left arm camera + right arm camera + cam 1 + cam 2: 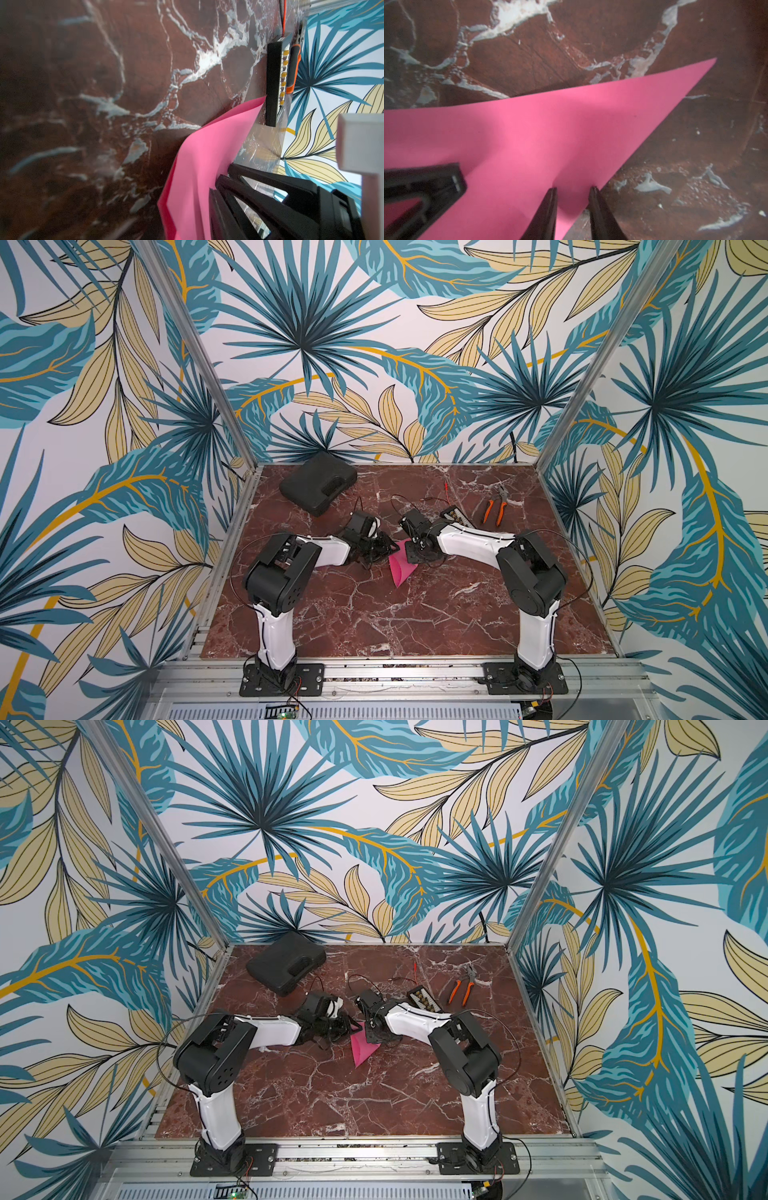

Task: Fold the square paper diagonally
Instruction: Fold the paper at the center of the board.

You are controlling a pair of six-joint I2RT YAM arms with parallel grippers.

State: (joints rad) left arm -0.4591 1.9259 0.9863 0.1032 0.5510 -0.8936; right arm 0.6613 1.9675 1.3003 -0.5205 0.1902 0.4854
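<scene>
One tabletop (415, 622) carries one pink square paper (400, 570), one black case (318, 483), one pair of orange-handled pliers (494, 508) and one black box of small yellowish parts (455, 515). Two robot arms stand there: a left arm (276, 572) and a right arm (534, 572).

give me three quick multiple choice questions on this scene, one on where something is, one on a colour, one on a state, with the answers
1. Where on the table do the orange-handled pliers lie? A near left corner; B dead centre; C far right part.
2. What colour is the square paper? A pink; B green; C white.
3. How is the square paper lying? A flat and unfolded; B doubled over, roughly a triangle; C crumpled into a ball.

Answers:
1 C: both top views show them far back on the right.
2 A: it is bright pink in every view.
3 B: a top view shows a triangle, and the left wrist view shows two layers.
</scene>
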